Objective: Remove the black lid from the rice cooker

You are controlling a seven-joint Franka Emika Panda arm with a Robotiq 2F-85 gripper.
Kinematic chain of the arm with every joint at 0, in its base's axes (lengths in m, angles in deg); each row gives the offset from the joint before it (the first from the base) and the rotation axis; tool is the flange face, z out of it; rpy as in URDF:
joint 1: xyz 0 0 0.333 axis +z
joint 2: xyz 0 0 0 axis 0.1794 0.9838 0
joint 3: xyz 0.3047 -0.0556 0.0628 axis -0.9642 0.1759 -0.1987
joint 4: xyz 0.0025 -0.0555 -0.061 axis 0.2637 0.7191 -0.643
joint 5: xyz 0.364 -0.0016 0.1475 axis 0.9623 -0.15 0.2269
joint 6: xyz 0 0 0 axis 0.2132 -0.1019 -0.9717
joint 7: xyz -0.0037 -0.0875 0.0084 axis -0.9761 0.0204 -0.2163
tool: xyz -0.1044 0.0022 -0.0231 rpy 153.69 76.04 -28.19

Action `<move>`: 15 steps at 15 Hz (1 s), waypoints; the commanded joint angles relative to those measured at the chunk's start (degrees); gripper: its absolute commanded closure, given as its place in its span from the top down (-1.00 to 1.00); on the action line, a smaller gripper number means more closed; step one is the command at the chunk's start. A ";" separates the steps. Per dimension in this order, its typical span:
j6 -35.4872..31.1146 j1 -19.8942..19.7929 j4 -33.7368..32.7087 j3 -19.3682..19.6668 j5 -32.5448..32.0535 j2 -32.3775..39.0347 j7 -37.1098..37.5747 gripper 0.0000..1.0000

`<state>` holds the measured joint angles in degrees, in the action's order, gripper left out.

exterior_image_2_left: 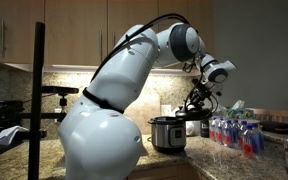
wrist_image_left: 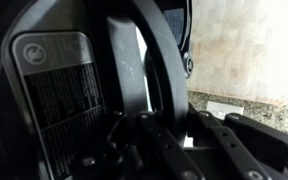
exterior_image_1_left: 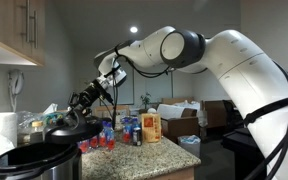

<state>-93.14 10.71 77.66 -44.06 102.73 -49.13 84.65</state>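
Note:
The rice cooker [exterior_image_2_left: 168, 134] is a silver pot with a black rim, standing on the granite counter; it also shows at the bottom left of an exterior view [exterior_image_1_left: 39, 162]. My gripper [exterior_image_2_left: 197, 101] is above and beside the cooker, and it also shows in an exterior view [exterior_image_1_left: 82, 102]. It is shut on the handle of the black lid [exterior_image_2_left: 195, 119], which hangs tilted and clear of the pot [exterior_image_1_left: 68, 124]. In the wrist view the lid's dark surface with a grey label [wrist_image_left: 50, 85] fills the left part of the frame, and its handle ridge sits between the jaws [wrist_image_left: 159, 120].
Several blue-capped water bottles [exterior_image_2_left: 234, 131] stand on the counter [exterior_image_2_left: 214, 160] by the cooker, also in an exterior view [exterior_image_1_left: 105, 138]. An orange box [exterior_image_1_left: 151, 127] stands behind them. Wall cabinets [exterior_image_1_left: 19, 30] hang above. A black camera stand [exterior_image_2_left: 39, 90] rises in front.

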 commanded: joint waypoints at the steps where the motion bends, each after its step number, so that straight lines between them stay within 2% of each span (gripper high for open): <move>1: 0.83 -2.73 0.52 -0.70 2.05 -2.54 -0.33 -0.91; 7: 2.87 -7.45 1.12 -0.24 7.54 -2.90 -0.77 -0.90; 15: 2.39 -11.50 5.07 2.28 10.45 -3.94 -1.43 -0.90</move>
<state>-91.73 0.96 78.63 -42.13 109.75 -49.69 84.55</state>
